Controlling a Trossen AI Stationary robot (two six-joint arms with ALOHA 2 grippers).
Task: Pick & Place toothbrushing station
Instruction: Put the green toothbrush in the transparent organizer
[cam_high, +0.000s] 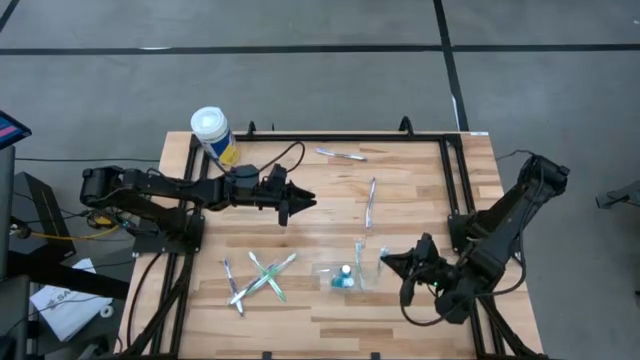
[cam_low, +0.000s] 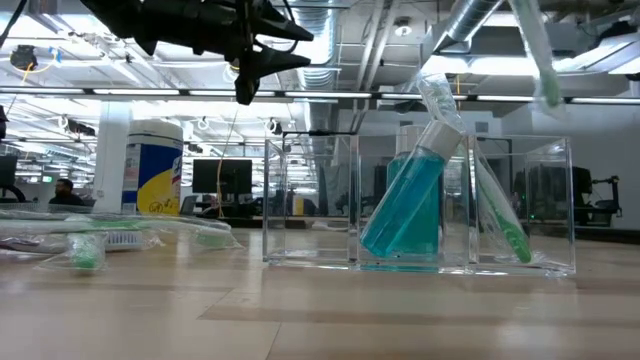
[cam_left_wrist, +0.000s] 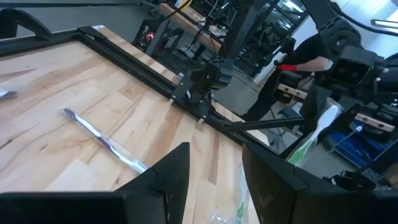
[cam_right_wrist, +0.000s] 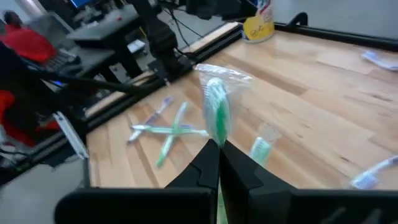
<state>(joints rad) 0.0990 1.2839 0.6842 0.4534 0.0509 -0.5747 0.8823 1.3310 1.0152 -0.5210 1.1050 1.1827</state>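
The clear plastic organizer (cam_high: 326, 272) stands near the table's front, right of centre. In the low view (cam_low: 310, 200) a teal tube (cam_low: 410, 200) leans in its middle compartment and a green toothbrush (cam_low: 505, 225) leans in its right one. My right gripper (cam_high: 388, 262) is just to the right of the organizer, shut on a wrapped green toothbrush (cam_right_wrist: 216, 115). My left gripper (cam_high: 298, 205) hangs open and empty above the table's middle, left of a wrapped toothbrush (cam_high: 371, 200). Loose green and purple toothbrushes (cam_high: 260, 275) lie at the front left. My right gripper pinches the wrapped green toothbrush between its two shut fingertips, on the handle just below the green head (cam_right_wrist: 216, 138). The head end in its clear wrapper sticks out past the fingertips. The rest of the handle shows below the fingers.
A white-capped canister with a yellow label (cam_high: 212, 132) stands at the far left corner. Another wrapped toothbrush (cam_high: 340, 153) lies near the far edge. A black frame (cam_high: 330, 138) runs along the table's far edge and sides. A wrapped toothbrush lies between the organizer and the far edge.
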